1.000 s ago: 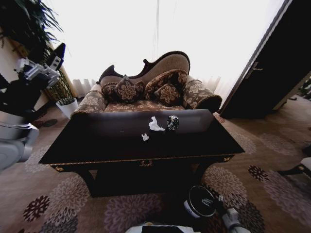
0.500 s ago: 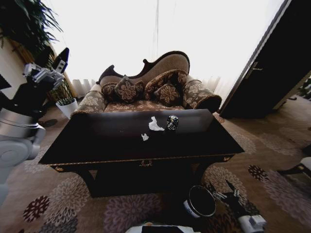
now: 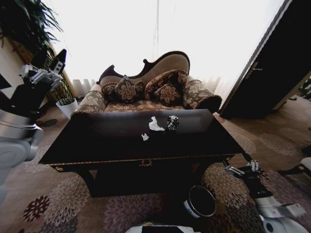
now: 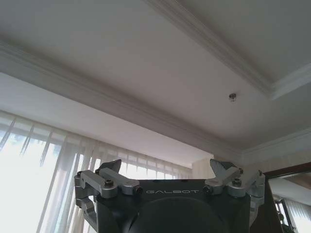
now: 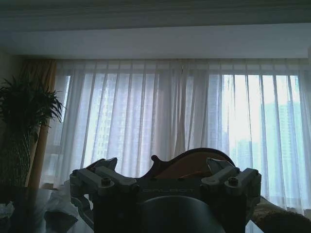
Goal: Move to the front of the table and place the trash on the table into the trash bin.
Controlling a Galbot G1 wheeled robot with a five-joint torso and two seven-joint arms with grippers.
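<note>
Table (image 3: 97, 138) lengthwise left-right, trash (image 3: 155, 124) atop.

Glossy dark wood table (image 3: 204, 138); crumpled white paper (image 3: 155, 125); shiny metal can (image 3: 172, 122)

Blown-out backlight from the curtained window (image 3: 155, 43); foreground dim, edges warped.

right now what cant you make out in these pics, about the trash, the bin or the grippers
- Trash bin, head view: its inside is a dark hollow, so any contents stay hidden; the white label is too small to read.
- Crushed can, head view: too small to read any print.
- Table, right wrist view: dark and cut off by the gripper body.
</note>
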